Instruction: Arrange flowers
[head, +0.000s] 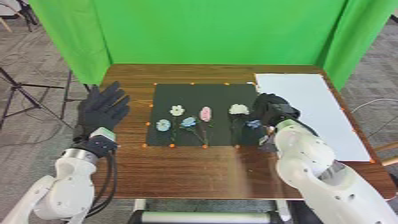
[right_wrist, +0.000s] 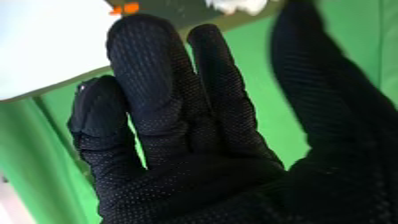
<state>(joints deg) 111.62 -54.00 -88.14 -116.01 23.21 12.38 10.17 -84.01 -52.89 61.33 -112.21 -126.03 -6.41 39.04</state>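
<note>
Several flowers (head: 205, 114) lie spread beside the right hand (head: 271, 106), presumably so each can be taken singly; the hand is open, thumb apart, holding nothing.

I see a big green curtain (head: 191, 32) behind the brown table (head: 195, 175), a black stand (head: 16, 86) left of it, and gray floor (head: 27, 162) around it.

The cloth (head: 204, 37) behind is plain green.

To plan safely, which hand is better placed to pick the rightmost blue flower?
Probably the right hand: it is close beside that flower, while the left hand is left of the mat.
</note>
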